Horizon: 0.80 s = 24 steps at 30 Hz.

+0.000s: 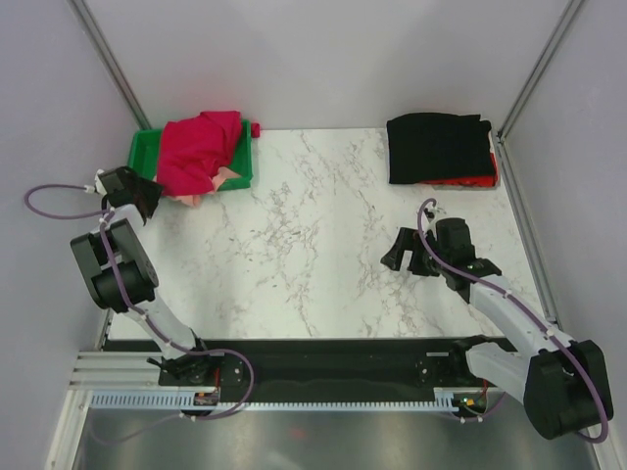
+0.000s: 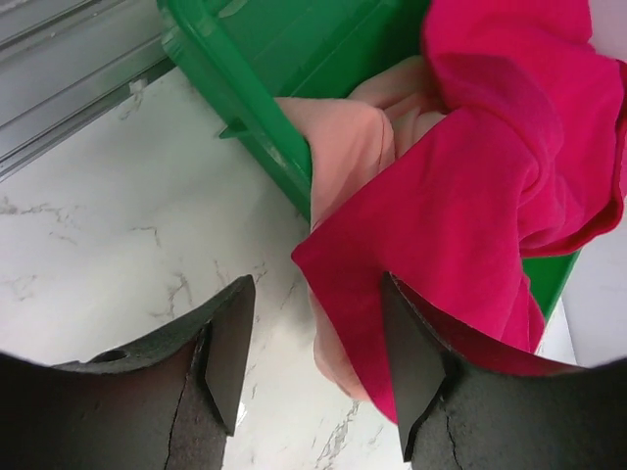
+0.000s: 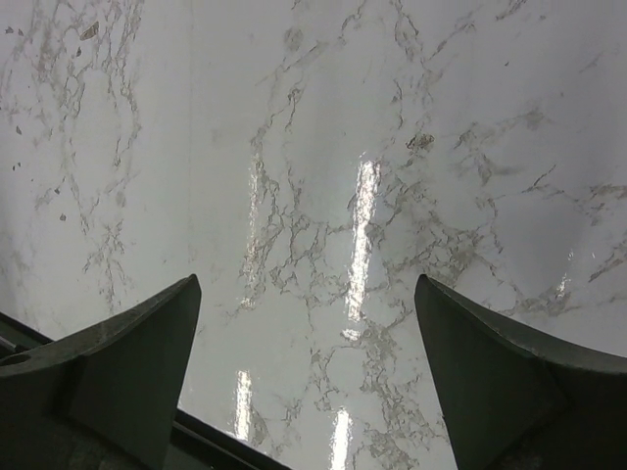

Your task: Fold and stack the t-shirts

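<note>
Four: crumpled crimson-red cloth t-shirt (image 1: pixel 201 147) over salmon-pink cloth t-shirt (image 2: pixel 343 147) in green plastic tray (image 1: pixel 145 149), far left; folded black cloth t-shirt (image 1: pixel 436 147) over red cloth, far right. Left fingers (image 2: pixel 227 352) apart astride crimson hem; right fingers (image 3: pixel 137 357) wide above marble surface (image 1: pixel 313 245).

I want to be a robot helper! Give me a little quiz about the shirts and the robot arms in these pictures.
1. True or false: the red shirt hangs over the edge of the green tray.
2. What lies under the right fingers? A the bare table; B the tray; C a cup.
3. Fill in: the top folded shirt in the far right corner is ____.
Key: 1 true; 2 A; 3 black.
</note>
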Each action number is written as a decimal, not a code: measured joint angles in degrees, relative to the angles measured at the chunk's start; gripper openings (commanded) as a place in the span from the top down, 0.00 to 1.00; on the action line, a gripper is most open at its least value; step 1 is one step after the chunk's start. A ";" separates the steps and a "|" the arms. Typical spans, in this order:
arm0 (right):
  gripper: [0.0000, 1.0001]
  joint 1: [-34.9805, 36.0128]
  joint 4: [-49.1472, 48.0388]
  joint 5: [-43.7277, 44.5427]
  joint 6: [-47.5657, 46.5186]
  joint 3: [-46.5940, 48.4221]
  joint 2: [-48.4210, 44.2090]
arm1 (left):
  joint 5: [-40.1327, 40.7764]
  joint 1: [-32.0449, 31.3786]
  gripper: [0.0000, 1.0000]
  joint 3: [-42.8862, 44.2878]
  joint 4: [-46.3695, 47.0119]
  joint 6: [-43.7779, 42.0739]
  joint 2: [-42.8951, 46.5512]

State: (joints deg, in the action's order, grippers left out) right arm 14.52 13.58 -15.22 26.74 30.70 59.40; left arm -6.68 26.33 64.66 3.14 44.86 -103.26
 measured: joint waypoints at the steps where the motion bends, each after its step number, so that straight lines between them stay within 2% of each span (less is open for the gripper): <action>1: 0.02 0.00 -0.28 0.00 0.00 -0.07 0.13 | -0.09 0.02 0.39 0.13 0.57 0.22 -0.33; 9: 0.02 0.00 -1.36 -0.07 -0.02 -0.37 1.46 | -2.93 0.11 0.43 4.02 3.48 1.22 -4.37; 11: 0.02 0.00 -1.73 -0.07 -0.02 -0.59 1.57 | -3.21 0.11 0.47 4.22 3.54 1.25 -4.37; 12: 0.02 0.00 -1.88 -0.07 -0.02 -0.70 1.57 | -3.37 0.11 0.54 4.28 3.52 1.25 -4.37; 14: 0.02 0.00 -2.08 -0.04 -0.02 -0.87 1.60 | -3.58 0.13 0.58 4.42 3.45 1.33 -4.37; 18: 0.02 0.00 -2.45 -0.02 -0.02 -1.05 1.70 | -4.48 0.11 0.79 5.27 3.34 1.42 -4.37; 24: 0.02 0.00 -2.47 0.00 -0.04 -1.16 2.19 | -5.84 0.13 0.98 7.15 3.39 1.46 -4.96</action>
State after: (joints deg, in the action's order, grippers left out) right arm 14.52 11.11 -15.22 26.70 29.54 61.58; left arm -12.51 26.46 71.81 6.52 46.33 -108.22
